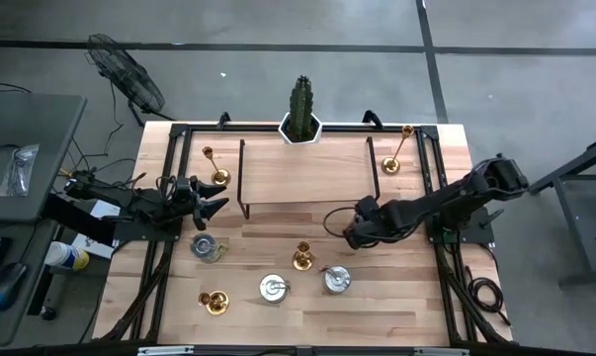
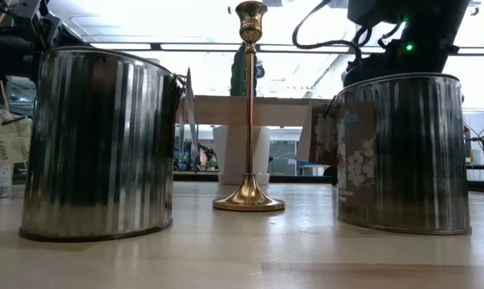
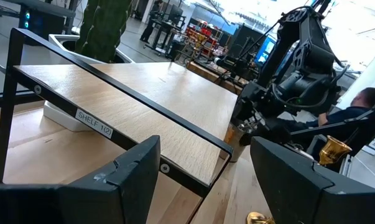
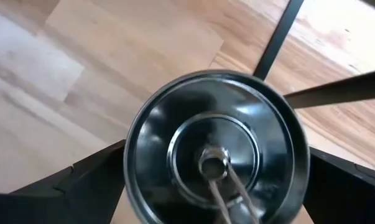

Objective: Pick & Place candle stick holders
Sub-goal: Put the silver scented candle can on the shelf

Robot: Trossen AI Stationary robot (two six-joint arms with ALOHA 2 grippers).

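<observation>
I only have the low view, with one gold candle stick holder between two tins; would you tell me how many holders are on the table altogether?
Observer: Four: your centre holder, a front-left holder, a left holder by the shelf, and a back-right holder.
Operator: Thank you. Where is the right gripper?
Observer: The right gripper hangs open in front of the shelf; its wrist view shows a tin lid between its fingers.
Operator: And the left one?
Observer: The left gripper is open and empty at the table's left side, facing the shelf.
</observation>
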